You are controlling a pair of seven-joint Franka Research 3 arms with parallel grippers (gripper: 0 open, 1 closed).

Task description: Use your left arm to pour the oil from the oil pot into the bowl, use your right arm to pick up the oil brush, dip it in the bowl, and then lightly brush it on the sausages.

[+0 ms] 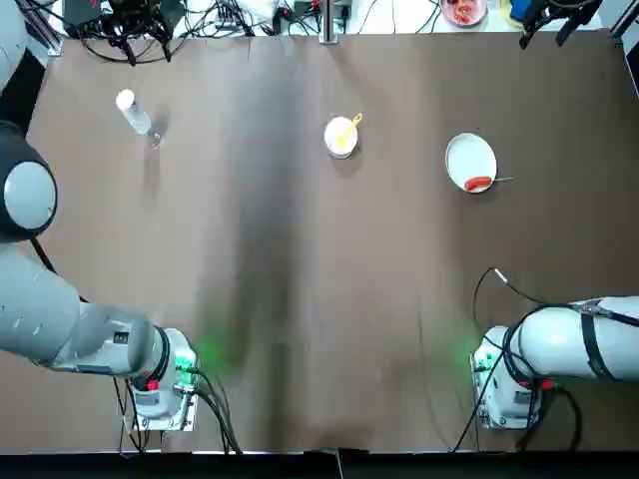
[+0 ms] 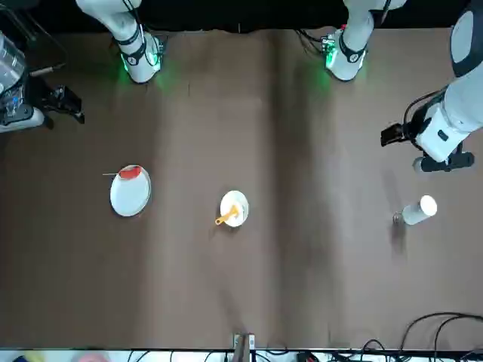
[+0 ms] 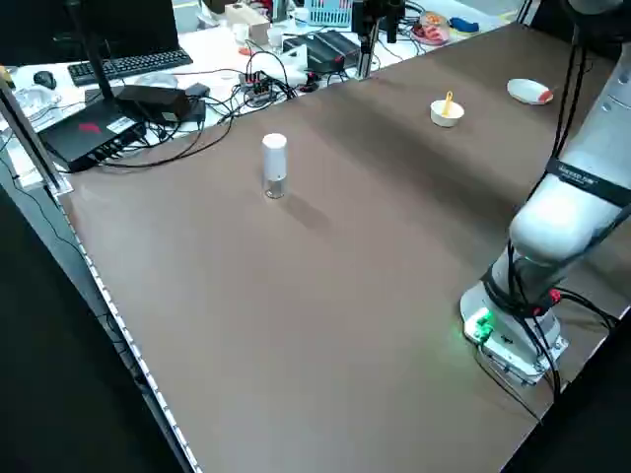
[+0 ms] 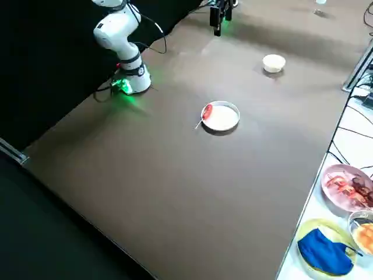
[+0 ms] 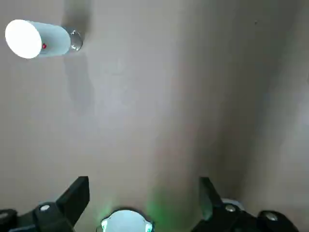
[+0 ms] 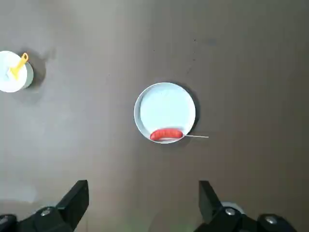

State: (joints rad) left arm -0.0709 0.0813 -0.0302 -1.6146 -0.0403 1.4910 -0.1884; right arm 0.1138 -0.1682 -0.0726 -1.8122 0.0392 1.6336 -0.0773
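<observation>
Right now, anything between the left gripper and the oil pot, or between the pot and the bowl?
Nothing visible. The open left gripper has bare table up to the oil pot, and the table is bare from there to the bowl.

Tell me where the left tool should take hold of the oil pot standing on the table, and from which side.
Grip the oil pot on its clear body just below the white cap, coming in level from the robot's side. It stands upright and slim with bare table around it, so a side pinch should fit, and holding it high should ease tipping it over the bowl. The left tool is open, well short of it.
</observation>
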